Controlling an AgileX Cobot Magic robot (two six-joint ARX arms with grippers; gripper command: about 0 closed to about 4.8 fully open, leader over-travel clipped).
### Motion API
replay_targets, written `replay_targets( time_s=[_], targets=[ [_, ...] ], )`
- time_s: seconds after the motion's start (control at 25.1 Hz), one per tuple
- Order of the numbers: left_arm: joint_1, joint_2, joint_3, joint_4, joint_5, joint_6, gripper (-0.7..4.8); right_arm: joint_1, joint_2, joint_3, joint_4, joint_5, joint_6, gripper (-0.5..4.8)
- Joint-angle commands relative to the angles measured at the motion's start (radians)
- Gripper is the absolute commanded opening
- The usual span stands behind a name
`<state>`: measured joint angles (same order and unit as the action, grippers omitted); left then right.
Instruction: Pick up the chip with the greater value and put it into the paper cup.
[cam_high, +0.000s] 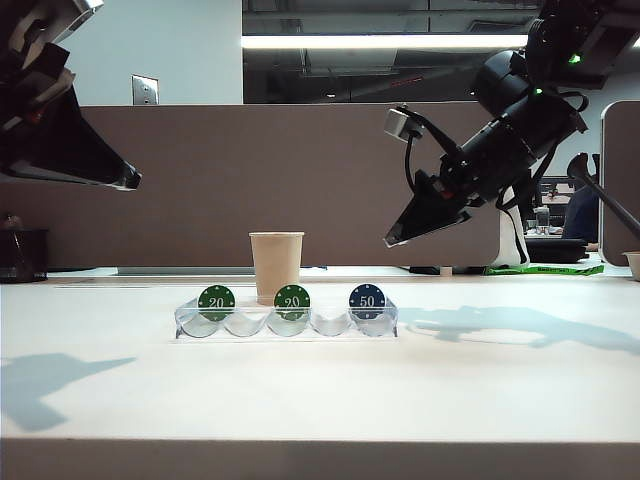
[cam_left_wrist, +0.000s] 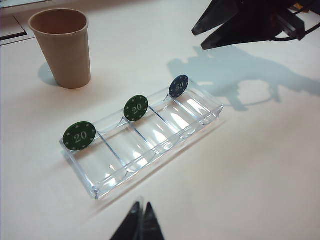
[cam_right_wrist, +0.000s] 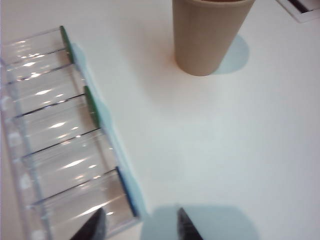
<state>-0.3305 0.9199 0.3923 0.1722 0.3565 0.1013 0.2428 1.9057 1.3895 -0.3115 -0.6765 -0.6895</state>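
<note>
The dark blue "50" chip (cam_high: 367, 300) stands upright in the right end slot of a clear plastic tray (cam_high: 285, 325). Just behind the tray's middle is the tan paper cup (cam_high: 276, 265), upright. My right gripper (cam_high: 392, 240) hangs in the air above and right of the blue chip, open and empty. In the right wrist view its two fingertips (cam_right_wrist: 100, 220) straddle the tray's end, with the chip's blue edge (cam_right_wrist: 127, 192) just ahead. My left gripper (cam_high: 128, 182) is high at the far left, its tips (cam_left_wrist: 141, 212) pressed together, holding nothing.
Two green "20" chips (cam_high: 216, 301) (cam_high: 292, 300) stand in the tray's left and middle slots. A brown partition wall runs behind the white table. A dark container (cam_high: 22, 255) sits at the far left edge.
</note>
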Motion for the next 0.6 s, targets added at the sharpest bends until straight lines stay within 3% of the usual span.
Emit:
replay_targets(
  time_s=[0.04,0.12,0.2,0.36,0.6],
  targets=[
    [0.001,0.000,0.005,0.007,0.006,0.004,-0.05,0.003,-0.011,0.003,-0.027,-0.132,-0.003,1.81],
    [0.001,0.000,0.005,0.007,0.006,0.004,-0.05,0.004,-0.011,0.003,-0.029,-0.172,-0.003,1.92],
    [0.001,0.000,0.005,0.007,0.006,0.004,-0.05,0.004,-0.011,0.003,-0.029,-0.175,-0.003,2.34],
    [0.001,0.000,0.005,0.007,0.006,0.005,-0.05,0.004,-0.011,0.003,-0.052,-0.211,-0.011,2.44],
    [0.001,0.000,0.005,0.008,0.003,0.046,-0.05,0.015,-0.011,0.002,-0.157,-0.189,-0.173,2.44]
  ],
)
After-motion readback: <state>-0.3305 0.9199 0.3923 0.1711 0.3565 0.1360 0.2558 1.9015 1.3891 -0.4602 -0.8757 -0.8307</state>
